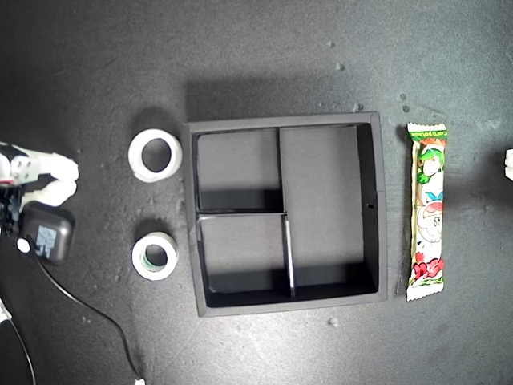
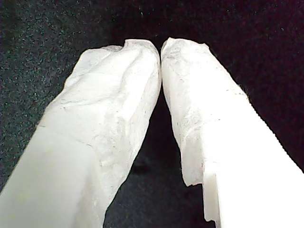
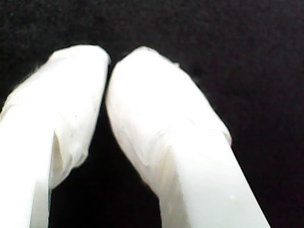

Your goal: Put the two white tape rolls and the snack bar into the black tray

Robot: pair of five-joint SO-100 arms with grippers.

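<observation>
The black tray [image 1: 190,216] sits mid-table in the exterior view, all three compartments bare. Two white tape rolls lie flat just off its side toward the exterior view's left: one [image 1: 136,156] farther up, and one with a greenish inner rim [image 1: 138,261] lower down. The snack bar [image 1: 426,210] lies lengthwise along the tray's other side. My first gripper [image 2: 160,47] is shut on nothing over the dark mat. My second gripper [image 3: 108,64] is also shut with nothing in it. An arm [image 1: 40,172] shows at the exterior view's left edge; the wrist views do not tell which arm it is.
A dark camera block [image 1: 48,233] and its black cable [image 1: 80,301] hang from the arm at the exterior view's left edge. A sliver of white arm part [image 1: 508,164] shows at that view's right edge. Small white specks dot the dark mat.
</observation>
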